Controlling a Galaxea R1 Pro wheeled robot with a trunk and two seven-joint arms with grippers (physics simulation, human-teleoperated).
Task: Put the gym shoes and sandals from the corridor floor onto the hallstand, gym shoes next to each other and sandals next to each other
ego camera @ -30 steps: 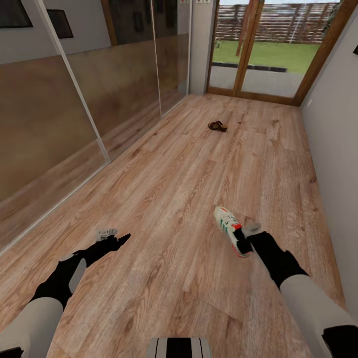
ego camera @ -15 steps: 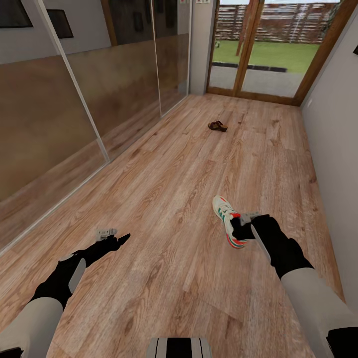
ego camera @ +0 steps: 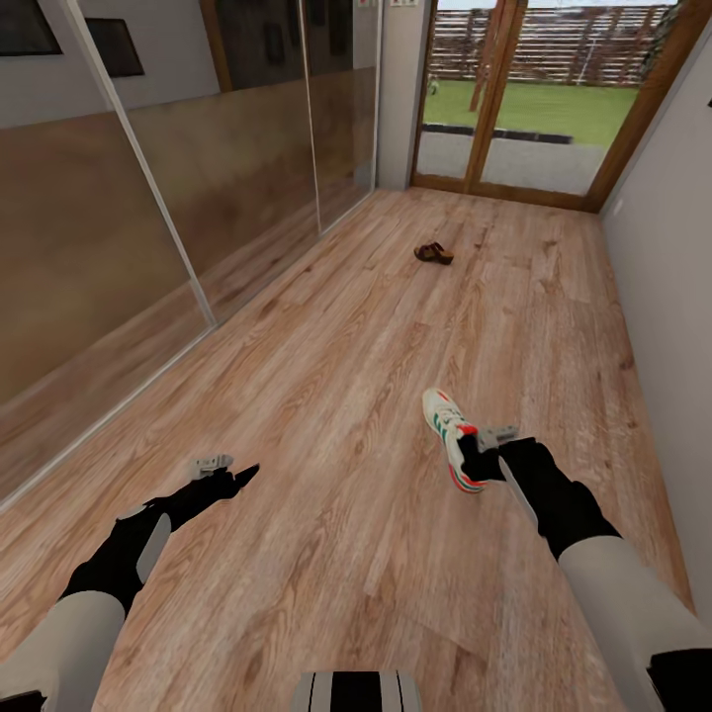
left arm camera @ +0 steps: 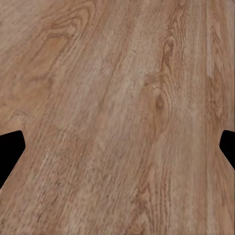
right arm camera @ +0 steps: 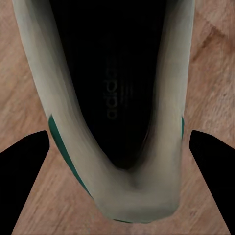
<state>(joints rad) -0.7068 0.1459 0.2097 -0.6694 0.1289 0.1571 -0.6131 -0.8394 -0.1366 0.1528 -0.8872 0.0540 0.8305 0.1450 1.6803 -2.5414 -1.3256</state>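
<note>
At the far left of the head view a long mirrored sliding wall (ego camera: pixel 148 227) with pale metal frames reflects the plank floor and some dark picture frames. Below it the left arm, white sleeve and black wrist, reaches low over the corridor floor (ego camera: pixel 326 376), and the left end effector (ego camera: pixel 229 473) holds nothing; in the left wrist view its two black fingertips (left arm camera: pixel 10 152) sit at opposite edges of the picture, spread wide, with bare wood grain between them. The floor is light brown planking with knots and swirling grain, smooth and matte. Further along, in the middle distance near the glass doors (ego camera: pixel 524 99), a small dark brown sandal (ego camera: pixel 433 253) lies flat on the planks, too small to tell its details. The doors have warm wooden frames and show grass and a slatted fence outside. Right of centre, a white gym shoe (ego camera: pixel 450 447) with green side stripes and an orange-red patch is at the tip of the right arm, toe pointing away from the robot. The right end effector (ego camera: pixel 482 457) is at its heel; whether it clamps the shoe I cannot tell. The right wrist view looks straight into the shoe's dark, narrow, tapering opening, the rounded off-white collar (right arm camera: pixel 142 196) lying between the two black fingertips (right arm camera: pixel 24 166).
</note>
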